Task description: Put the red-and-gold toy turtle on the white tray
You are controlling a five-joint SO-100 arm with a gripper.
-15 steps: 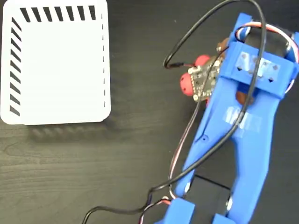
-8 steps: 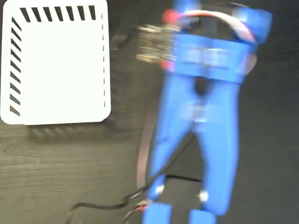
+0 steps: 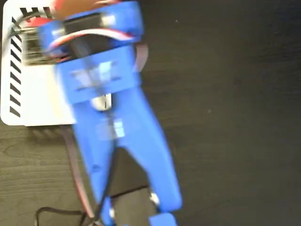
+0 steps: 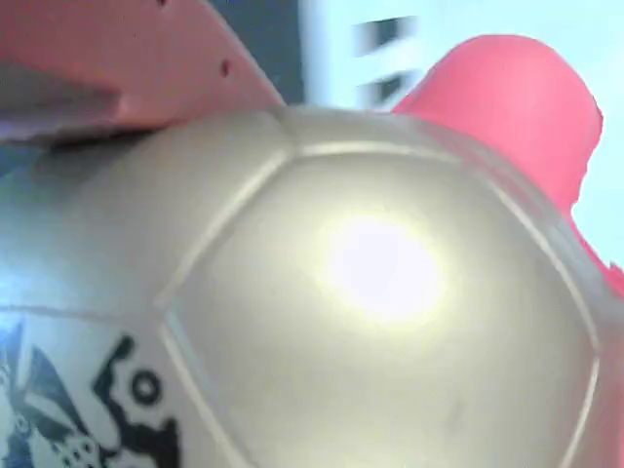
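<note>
The white tray [image 3: 33,101] is seen at the left of the dark desk [image 3: 225,117], partly covered by the blurred blue arm [image 3: 113,122]. The red-and-gold toy turtle [image 4: 370,292] fills the wrist view, with white tray behind it. It seems to be held by the hand [image 3: 51,9], though the fingers are hidden.

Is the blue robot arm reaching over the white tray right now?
Yes. In the fixed view the blurred blue arm stretches across the white tray, covering most of its top.

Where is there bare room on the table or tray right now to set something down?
In the fixed view, the dark table right of the blue arm is bare, as is the strip below the tray. The white tray shows a free patch along its lower left; its upper right is crowded by the arm and the turtle it carries.
</note>
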